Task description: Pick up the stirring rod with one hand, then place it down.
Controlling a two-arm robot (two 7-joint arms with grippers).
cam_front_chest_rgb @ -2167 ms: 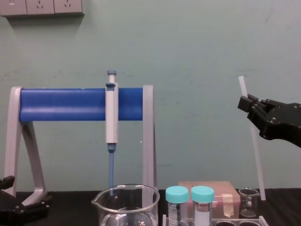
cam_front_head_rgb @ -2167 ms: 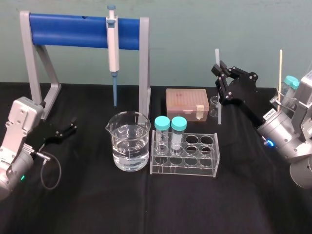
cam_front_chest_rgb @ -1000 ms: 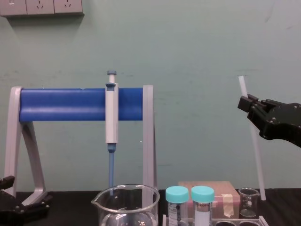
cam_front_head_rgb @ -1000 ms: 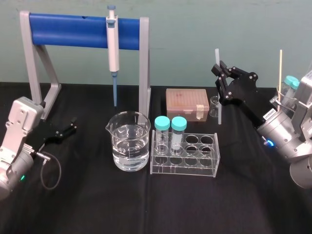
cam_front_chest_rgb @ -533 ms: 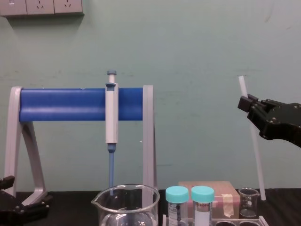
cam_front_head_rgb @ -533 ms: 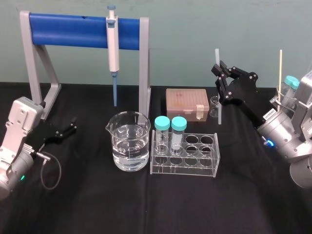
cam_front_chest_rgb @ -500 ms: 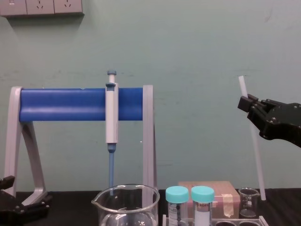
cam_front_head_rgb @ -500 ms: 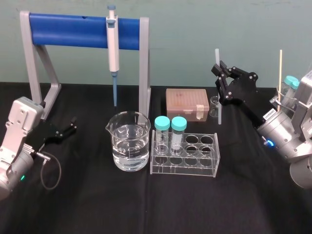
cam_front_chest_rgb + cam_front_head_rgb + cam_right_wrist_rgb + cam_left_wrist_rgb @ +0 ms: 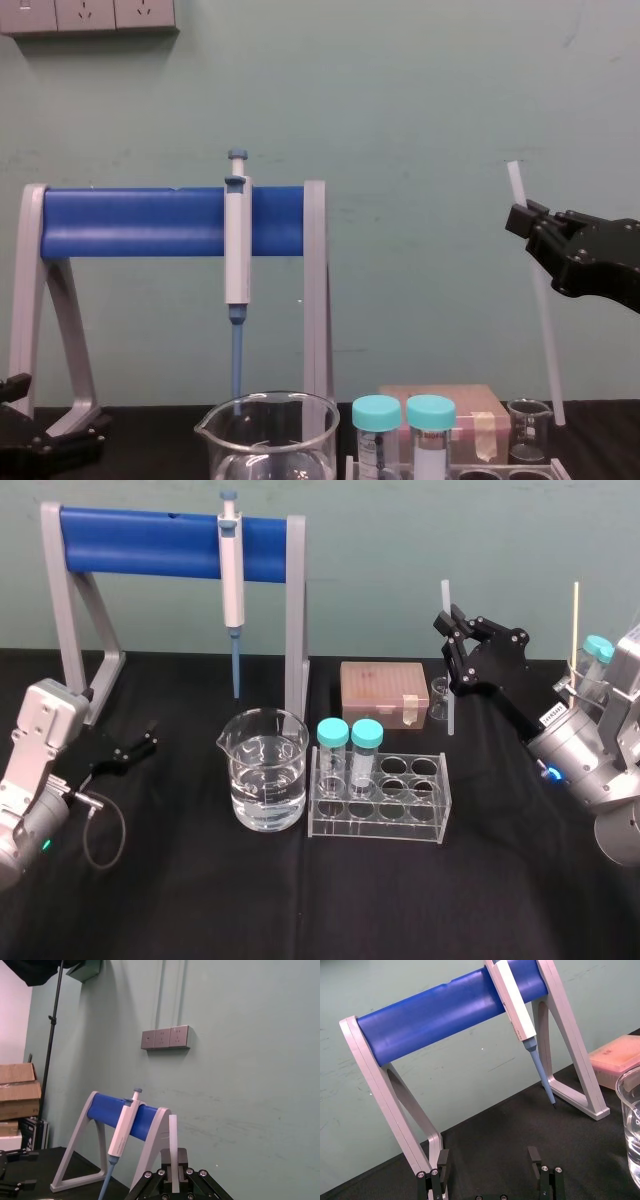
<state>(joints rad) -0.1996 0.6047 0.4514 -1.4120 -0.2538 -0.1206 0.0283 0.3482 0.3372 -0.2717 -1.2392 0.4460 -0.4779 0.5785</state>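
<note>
Now the right claw [image 9: 446,626], upper right in the head view, pinches the stirring rod [image 9: 449,690] tight near its top; the rod stands almost straight up, its low end just beside a little glass cup [image 9: 438,694]; the left claw [image 9: 140,748] rests at lower left, jaws apart and empty; held so high, the rod may swing, hit the cup, or roll off.

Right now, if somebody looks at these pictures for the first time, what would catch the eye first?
The right gripper stands out at the right rear, its fingers shut on the stirring rod, held nearly upright. At the left rear, a pipette hangs from a blue-barred stand, behind a beaker of water; the left gripper rests open at the left.
</note>
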